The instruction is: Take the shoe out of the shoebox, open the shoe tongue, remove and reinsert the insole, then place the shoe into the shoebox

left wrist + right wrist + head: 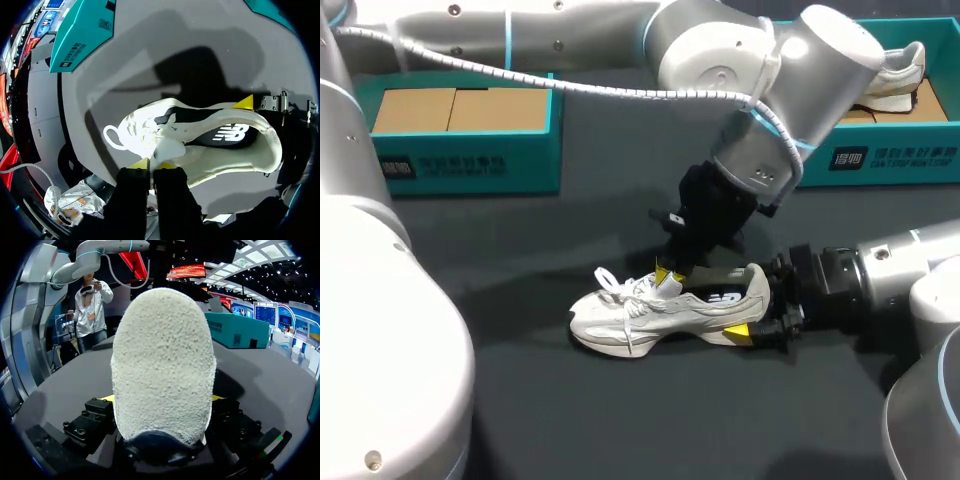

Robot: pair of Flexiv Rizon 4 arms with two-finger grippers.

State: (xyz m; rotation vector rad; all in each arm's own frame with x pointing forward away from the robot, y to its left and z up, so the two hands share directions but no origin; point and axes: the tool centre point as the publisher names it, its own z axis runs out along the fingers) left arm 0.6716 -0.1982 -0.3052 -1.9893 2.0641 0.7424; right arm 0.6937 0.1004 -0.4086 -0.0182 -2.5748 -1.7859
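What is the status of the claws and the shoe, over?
Left claw shut on tongue of white lace-up sneaker. Right claw shut on its heel. Sneaker on dark table, outside teal cardboard shoeboxes. Nothing in the way.

The head camera looks down from above and behind onto the shoe (665, 312) lying mid-table (520, 400). The left wrist camera hangs close above the shoe, facing down. The right wrist camera sits right behind the shoe (which fills its view), looking level. All three share the shoe.
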